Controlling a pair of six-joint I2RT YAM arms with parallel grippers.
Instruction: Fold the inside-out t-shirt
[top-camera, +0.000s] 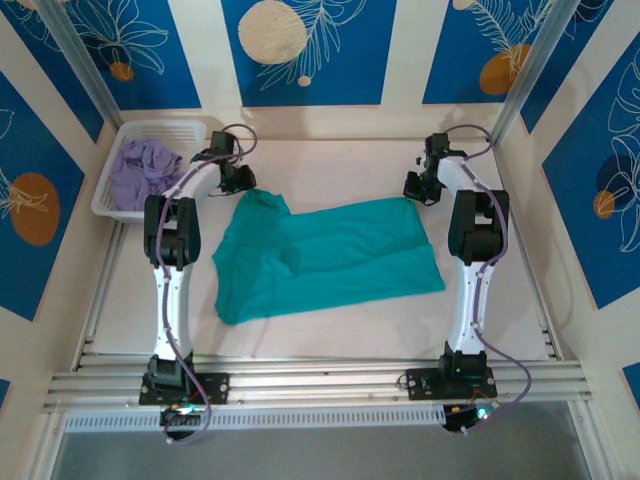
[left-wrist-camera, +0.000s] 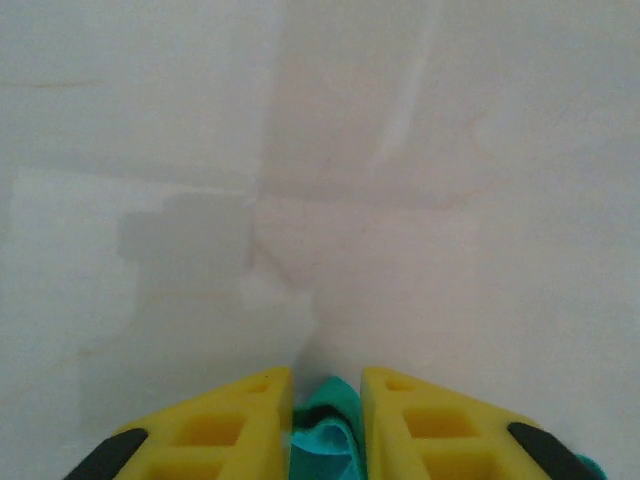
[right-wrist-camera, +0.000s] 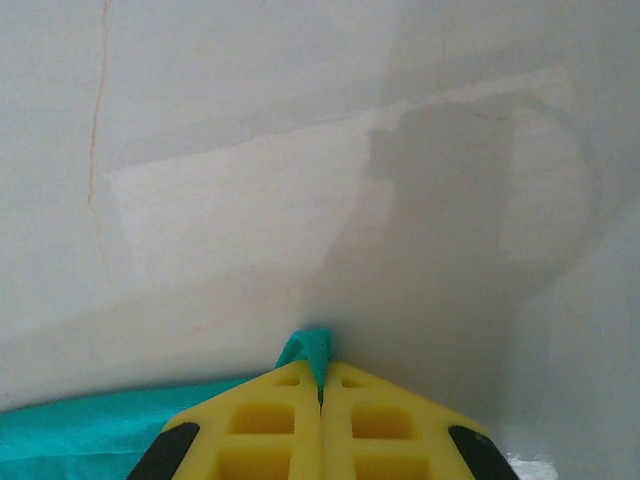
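The teal-green inside-out t-shirt (top-camera: 330, 260) lies spread flat mid-desk (top-camera: 330, 165), far corners toward 11 and 1 o'clock.

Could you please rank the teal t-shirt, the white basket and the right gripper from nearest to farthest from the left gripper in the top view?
1. teal t-shirt: its corner is between the left gripper's jaws.
2. white basket: just to the left, at the far-left corner.
3. right gripper: across the table, on the right.
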